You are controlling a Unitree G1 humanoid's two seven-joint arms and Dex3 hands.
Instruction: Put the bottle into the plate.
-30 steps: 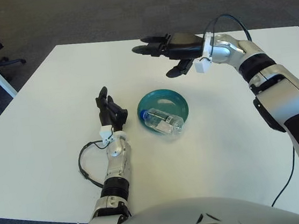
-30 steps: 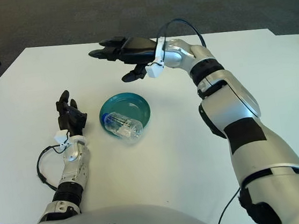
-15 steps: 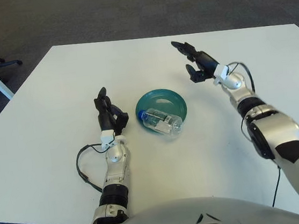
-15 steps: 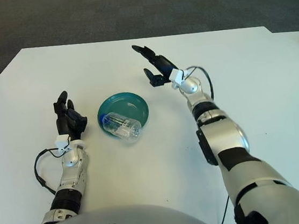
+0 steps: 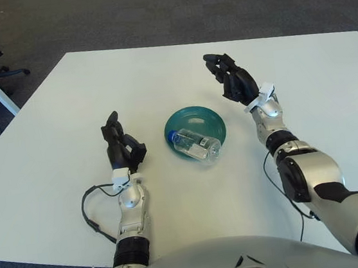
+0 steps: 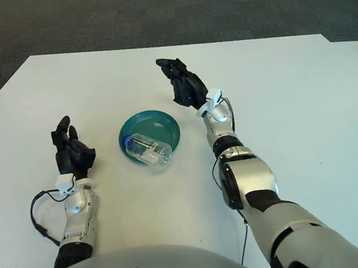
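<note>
While one clear plastic bottle (image 5: pixel 195 146) lies sideways in one round teal plate (image 5: pixel 211 119) mid-tabletop (image 5: pixel 48 123), my left robot hand (image 5: pixel 121 150) and right robot hand (image 5: pixel 233 79) flank it. Both are released, fingers relaxed, holding nothing.

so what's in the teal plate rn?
A clear bottle lies on its side in the plate, its base end overhanging the near rim. The plate surface under it is covered. Neither hand touches it.

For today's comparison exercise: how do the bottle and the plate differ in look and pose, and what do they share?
The bottle is clear plastic with a label; the plate is solid teal. The bottle lies on its side, its base jutting past the near rim, while the plate sits flat on the white table. The bottle is long and narrow, the plate round and shallow. Both are free of either hand: the left hand and right hand flank them, holding nothing.
</note>
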